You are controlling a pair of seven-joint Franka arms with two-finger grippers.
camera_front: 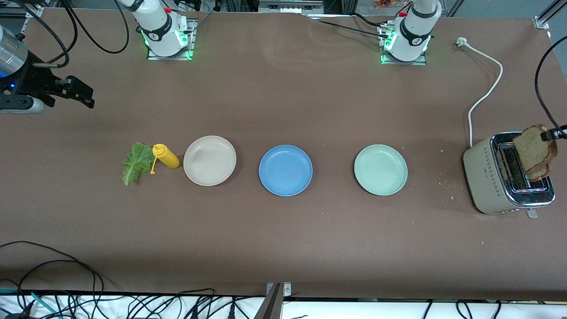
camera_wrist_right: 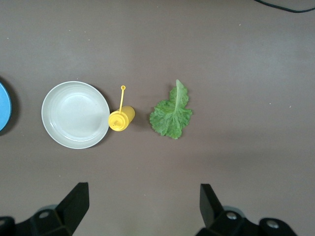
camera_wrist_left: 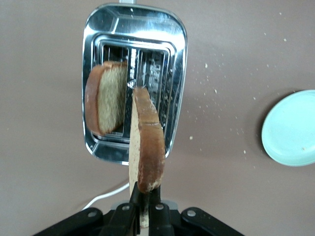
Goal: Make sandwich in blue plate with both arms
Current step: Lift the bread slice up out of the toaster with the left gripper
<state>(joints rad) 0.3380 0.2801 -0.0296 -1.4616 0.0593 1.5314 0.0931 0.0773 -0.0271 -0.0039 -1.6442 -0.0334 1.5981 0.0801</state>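
second slice (camera_wrist_left: 106, 101) in toaster (camera_front: 489, 177), probably beside held toast (camera_front: 535, 150).

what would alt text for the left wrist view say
The left gripper is shut on a slice of brown toast, held on edge above a silver toaster with a second slice still in its slot. A pale green plate sits on the brown table.

You have even, bright overhead light on the table (camera_front: 283, 248); shadows under the plates are soft and short. Glare sits on the toaster (camera_wrist_left: 135, 29) chrome. Green base lamps glow. Close-up bread (camera_wrist_left: 147, 147) edges look slightly soft.
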